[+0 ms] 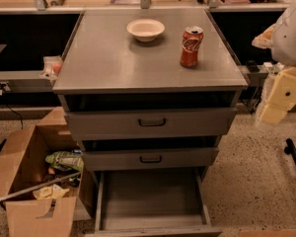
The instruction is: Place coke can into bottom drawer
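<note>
Sitting upright on the grey cabinet top (113,58) is the coke can (191,47), out around 3 o'clock from the middle of that surface and near the right edge. It's red with white script and a silver lid, and nothing is touching it. A white bowl (145,29) sits at roughly 10 o'clock from the can, close by but clearly apart.

The gripper (278,102) is way over at 3 o'clock in the shot, a cream-coloured piece hanging off the white arm (293,33) just past the cabinet's right side. It's well apart from the can and has no hold on it. Honestly no way to make out how wide it's spread from this angle.

Down at 6 o'clock the bottom drawer (150,196) is pulled far out, flat grey floor showing. The top drawer (113,125) and middle drawer (113,159) above it are each ajar a little, both with black handles. At 8 o'clock a cardboard box (19,172) sits on the speckled floor with some packets inside.
</note>
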